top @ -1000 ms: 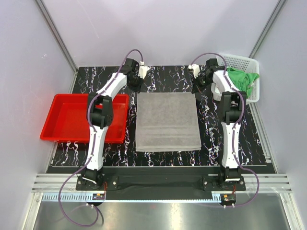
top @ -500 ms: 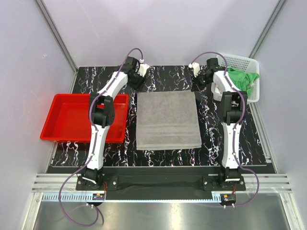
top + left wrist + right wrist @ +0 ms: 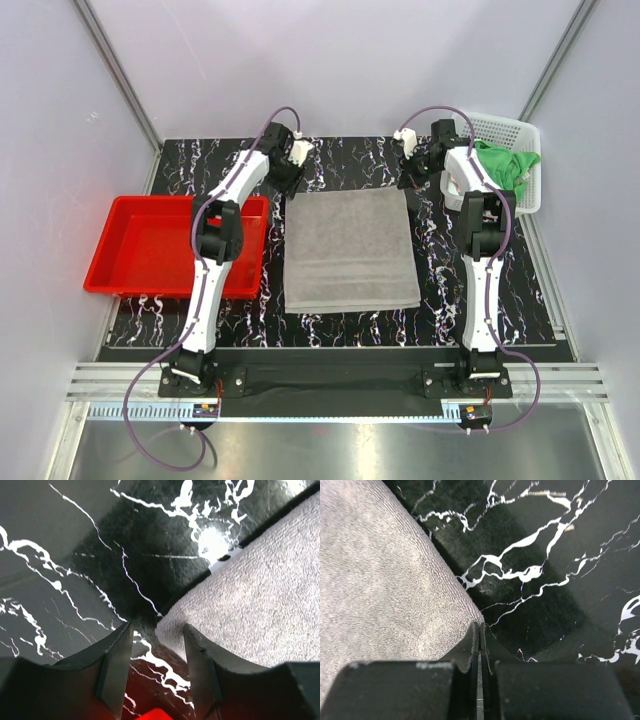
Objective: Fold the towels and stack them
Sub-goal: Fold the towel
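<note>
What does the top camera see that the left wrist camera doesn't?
Only the top view shows the white basket holding a green towel, and the right arm. Only the left wrist view shows the left end effector up close, open, with the grey towel's corner between its fingertips. Both show the grey towel and the black marbled table.

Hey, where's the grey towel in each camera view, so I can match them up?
Top external: grey towel lies flat mid-table, between the arms.
Left wrist: grey towel fills the right side, corner near bottom centre.
Right wrist: grey towel fills the left side, corner near bottom centre.
Shared landmark: black marbled tabletop.
</note>
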Tool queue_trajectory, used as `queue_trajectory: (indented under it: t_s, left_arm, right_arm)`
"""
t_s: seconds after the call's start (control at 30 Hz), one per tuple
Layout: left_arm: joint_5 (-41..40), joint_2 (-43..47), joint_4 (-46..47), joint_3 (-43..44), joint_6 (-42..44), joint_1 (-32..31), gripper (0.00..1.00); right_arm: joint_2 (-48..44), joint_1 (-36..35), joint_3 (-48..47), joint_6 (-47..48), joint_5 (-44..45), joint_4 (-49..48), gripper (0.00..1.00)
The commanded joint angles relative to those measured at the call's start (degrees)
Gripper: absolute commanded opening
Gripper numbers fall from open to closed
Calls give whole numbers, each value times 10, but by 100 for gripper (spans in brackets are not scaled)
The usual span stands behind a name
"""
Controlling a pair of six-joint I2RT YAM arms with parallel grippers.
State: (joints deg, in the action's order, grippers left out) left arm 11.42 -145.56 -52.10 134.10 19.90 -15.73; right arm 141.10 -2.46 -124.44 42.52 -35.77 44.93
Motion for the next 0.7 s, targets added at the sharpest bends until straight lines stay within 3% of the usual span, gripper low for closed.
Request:
queue_trajectory:
  t_s: [0.0,0.1,0.3,0.43,0.47,0.67]
  left_arm:
    - [10,-18,-20,51,15,-4,50]
    - [3,-32,-37,71,28,-6,49]
    - [-7,-33,-38,35,39,-7,35]
    - [3,-17,-22,23,42,-6,13]
    - [4,-12,-16,20,37,-6,1]
    - [41,65,55,-33,18,-5,0]
  right_arm:
    - [-5,1,-37,-7,-29,-2,0]
    - [4,1,-49,-15,-33,2,0]
    - [10,0,-54,-17,-34,5,0]
    - [10,1,-48,-14,-33,6,0]
    - [9,1,-48,-12,-33,3,0]
    - [6,3,-35,5,-16,-18,0]
